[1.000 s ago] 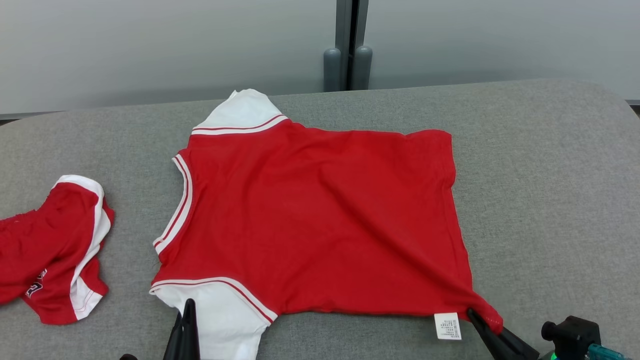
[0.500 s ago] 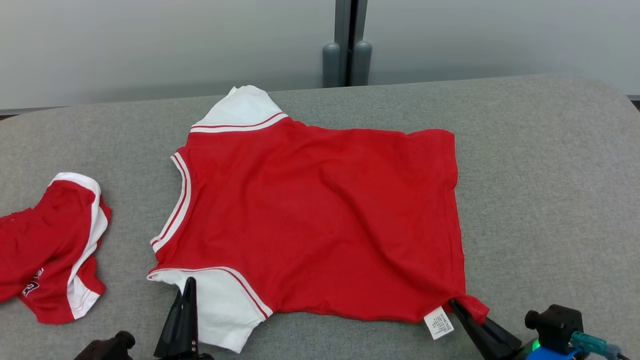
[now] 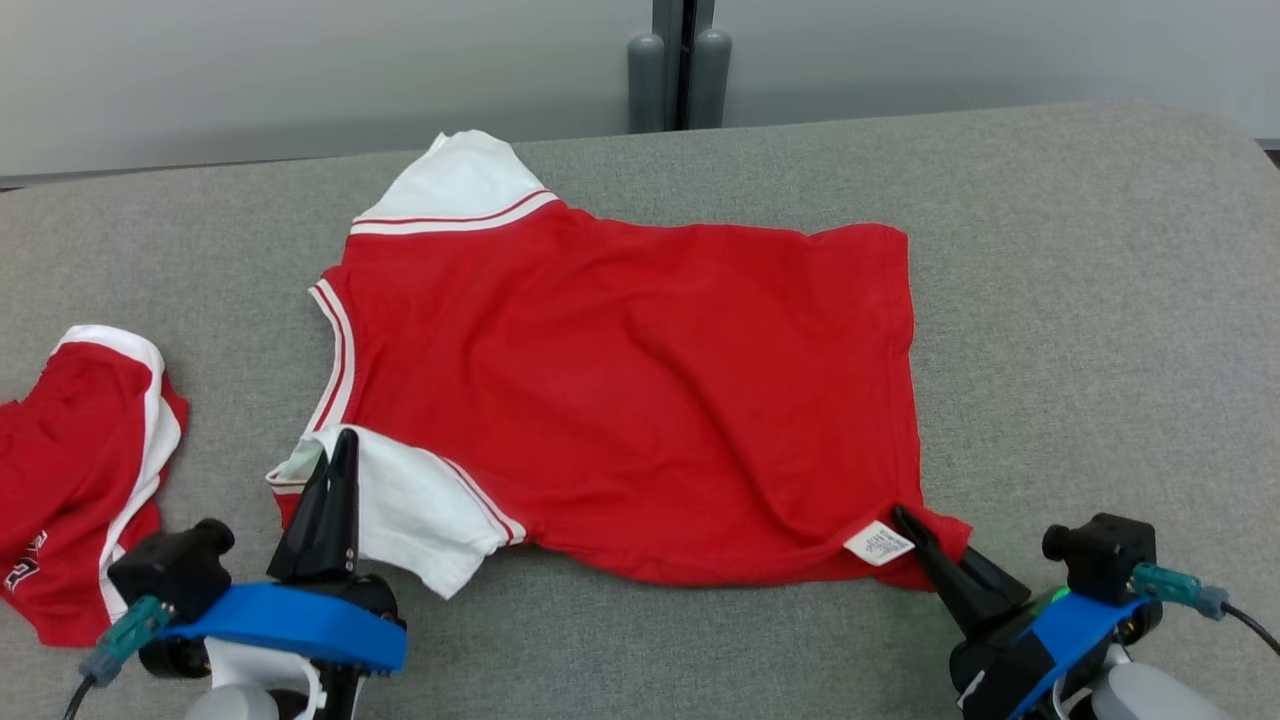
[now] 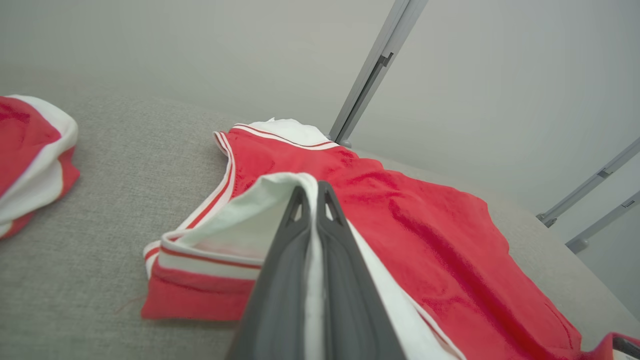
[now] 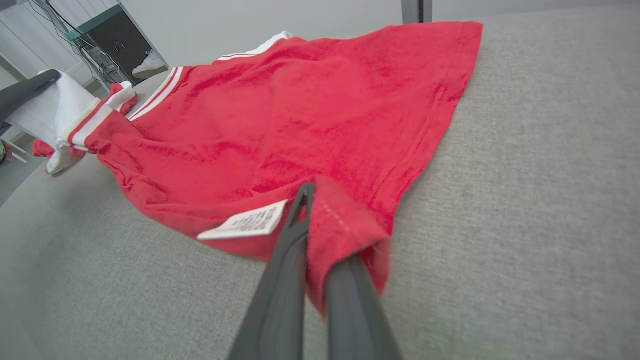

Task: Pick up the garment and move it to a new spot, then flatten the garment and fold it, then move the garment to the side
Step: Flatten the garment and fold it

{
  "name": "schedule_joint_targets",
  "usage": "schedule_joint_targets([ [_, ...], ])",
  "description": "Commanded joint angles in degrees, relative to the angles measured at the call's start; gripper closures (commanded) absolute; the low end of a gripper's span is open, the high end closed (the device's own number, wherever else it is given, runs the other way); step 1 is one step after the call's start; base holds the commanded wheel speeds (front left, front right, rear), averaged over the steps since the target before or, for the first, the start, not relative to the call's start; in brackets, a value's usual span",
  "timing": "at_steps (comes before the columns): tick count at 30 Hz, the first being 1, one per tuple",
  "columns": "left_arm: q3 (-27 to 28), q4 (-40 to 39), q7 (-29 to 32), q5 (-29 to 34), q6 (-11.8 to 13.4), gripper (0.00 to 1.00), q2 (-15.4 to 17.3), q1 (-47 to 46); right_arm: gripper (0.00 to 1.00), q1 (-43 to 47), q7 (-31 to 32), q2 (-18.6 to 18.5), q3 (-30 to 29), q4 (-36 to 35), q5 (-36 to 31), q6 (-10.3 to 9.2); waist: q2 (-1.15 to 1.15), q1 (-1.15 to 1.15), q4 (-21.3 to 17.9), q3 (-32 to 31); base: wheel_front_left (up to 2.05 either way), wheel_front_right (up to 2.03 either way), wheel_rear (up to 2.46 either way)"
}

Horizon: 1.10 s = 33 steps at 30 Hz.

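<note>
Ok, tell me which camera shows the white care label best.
Right wrist view: the care label lies close, beside the right gripper pinching a hem corner of the red shirt. The head view shows the label small at that corner. In the left wrist view that corner sits at the edge, too small to tell.

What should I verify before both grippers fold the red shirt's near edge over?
1. Left gripper shut on the white sleeve: ok.
2. Right gripper shut on the hem corner: ok.
3. Shirt body flat: not ok, creases across the middle.
4. Second garment apart from the shirt body: ok.
5. Both cloth layers pinched at the hem corner: cannot tell.
</note>
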Motion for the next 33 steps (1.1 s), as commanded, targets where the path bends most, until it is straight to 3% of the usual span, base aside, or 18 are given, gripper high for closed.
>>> schedule_joint_targets([
  [1,-0.30,0.98,0.28,-0.15,-0.51,1.00,0.29,-2.02,1.00,-1.66,0.00,0.35,0.37,0.55,0.67,0.03,-0.01,-0.01,0.18,0.51,0.00,0.00,0.00],
  [17,-4.91,18.71,-1.33,-3.65,-1.02,1.00,3.77,-20.55,1.00,-14.48,0.00,1.96,4.06,7.72,1.94,0.03,-0.01,-0.01,-0.47,5.76,0.00,0.00,0.00],
  [18,-5.55,19.68,-1.68,-3.92,-1.03,1.00,3.92,-21.39,0.92,-15.01,0.00,2.19,3.85,8.12,1.64,0.03,-0.01,-0.01,-0.49,5.87,0.00,0.00,0.00],
  [19,-6.09,20.55,-2.12,-4.18,-1.03,0.86,4.08,-22.10,0.50,-15.39,0.00,2.47,3.51,8.47,1.32,0.03,-0.01,-0.01,-0.53,5.98,0.00,0.00,0.00],
  [20,-6.09,20.55,-2.12,-4.18,-1.03,0.86,4.08,-22.10,0.50,-15.39,0.00,2.47,3.51,8.47,1.32,0.03,-0.01,-0.01,-0.53,5.98,0.00,0.00,0.00],
  [21,-6.57,21.45,-2.65,-4.43,-1.04,0.51,4.18,-22.79,0.02,-15.68,0.00,2.69,2.99,8.98,0.80,0.03,-0.01,-0.01,-0.57,6.07,0.00,0.00,0.00],
  [22,-7.10,22.29,-3.30,-4.61,-1.04,0.08,4.28,-23.38,0.00,-15.88,0.00,2.98,2.37,9.51,0.36,0.02,-0.01,-0.01,-0.59,6.11,0.00,0.00,0.00],
  [23,-7.49,23.26,-3.91,-4.68,-1.04,0.00,4.39,-23.90,0.00,-15.96,0.00,3.37,1.77,9.79,-0.13,0.03,-0.01,-0.01,-0.60,6.10,0.00,0.00,0.00],
  [33,-9.10,28.20,-8.21,-6.48,-1.05,0.00,4.98,-22.48,0.00,-10.35,0.00,3.02,-5.13,10.24,-5.49,0.03,-0.01,-0.01,-0.26,3.34,0.00,0.00,0.00],
])
